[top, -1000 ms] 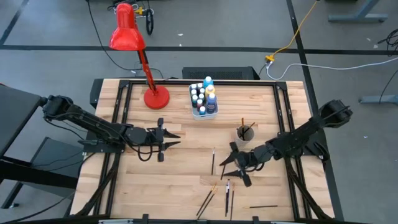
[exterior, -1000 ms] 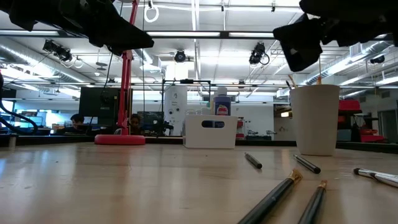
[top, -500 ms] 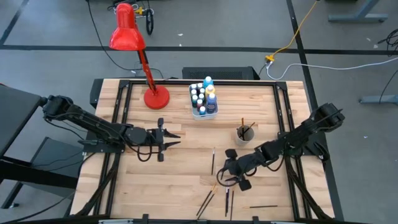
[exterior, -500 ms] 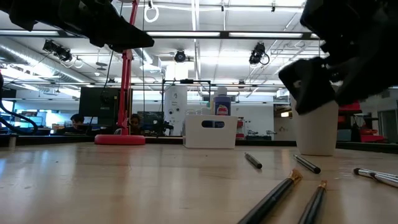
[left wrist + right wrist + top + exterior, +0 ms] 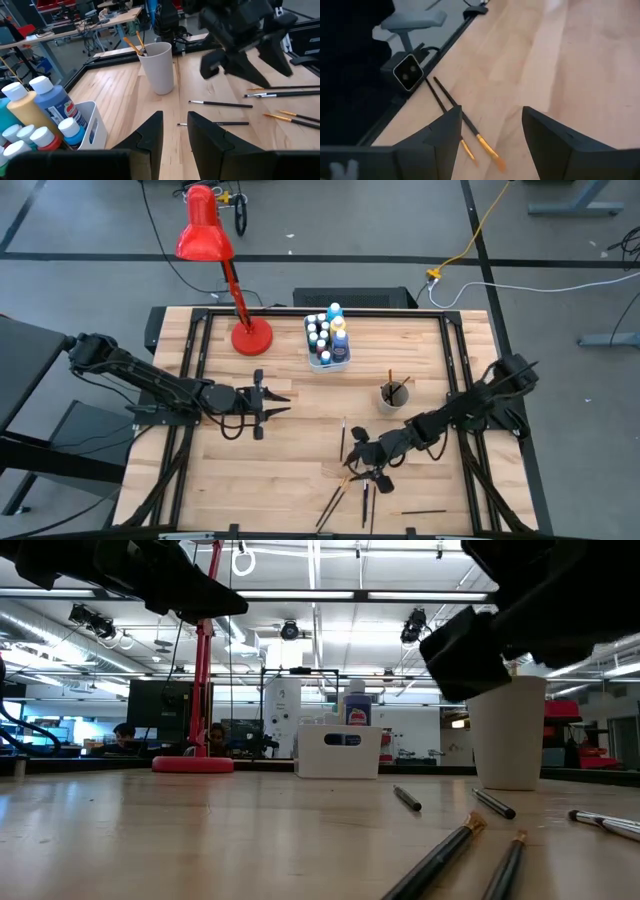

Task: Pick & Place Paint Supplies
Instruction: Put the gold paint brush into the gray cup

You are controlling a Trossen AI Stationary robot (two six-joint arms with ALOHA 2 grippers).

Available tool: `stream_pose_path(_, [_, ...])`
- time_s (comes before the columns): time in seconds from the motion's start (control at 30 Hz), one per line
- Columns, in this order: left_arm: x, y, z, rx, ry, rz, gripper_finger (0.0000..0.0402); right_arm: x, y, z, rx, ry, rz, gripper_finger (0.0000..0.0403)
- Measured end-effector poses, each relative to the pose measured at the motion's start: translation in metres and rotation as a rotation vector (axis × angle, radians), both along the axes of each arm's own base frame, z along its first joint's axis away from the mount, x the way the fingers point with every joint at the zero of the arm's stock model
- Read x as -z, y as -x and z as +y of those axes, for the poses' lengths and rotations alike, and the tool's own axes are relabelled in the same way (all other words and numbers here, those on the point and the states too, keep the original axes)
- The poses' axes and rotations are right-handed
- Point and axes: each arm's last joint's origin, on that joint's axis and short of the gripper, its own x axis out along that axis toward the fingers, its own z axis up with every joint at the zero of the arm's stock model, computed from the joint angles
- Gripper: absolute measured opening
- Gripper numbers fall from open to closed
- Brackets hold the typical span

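The table is pale wood planking with a smooth, satin finish. Between the right gripper's matt black plastic fingers lie brushes with glossy dark handles. The cup looks like matt white plastic; the tub is smooth white plastic, and the lamp glossy red.
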Motion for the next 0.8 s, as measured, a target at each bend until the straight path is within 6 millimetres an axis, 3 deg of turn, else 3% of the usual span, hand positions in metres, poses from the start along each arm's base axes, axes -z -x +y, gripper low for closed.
stream_pose_path(0.43, [0.000, 0.000, 0.000, -0.001, 0.004, -0.001, 0.0096, 0.057, -0.024, 0.014, -0.117, 0.106, 0.137, 0.0168])
stream_pose_path(0.8, [0.000, 0.000, 0.000, -0.001, 0.005, 0.000, 0.0096, 0.066, -0.031, 0.016, -0.143, 0.164, 0.115, 0.0117])
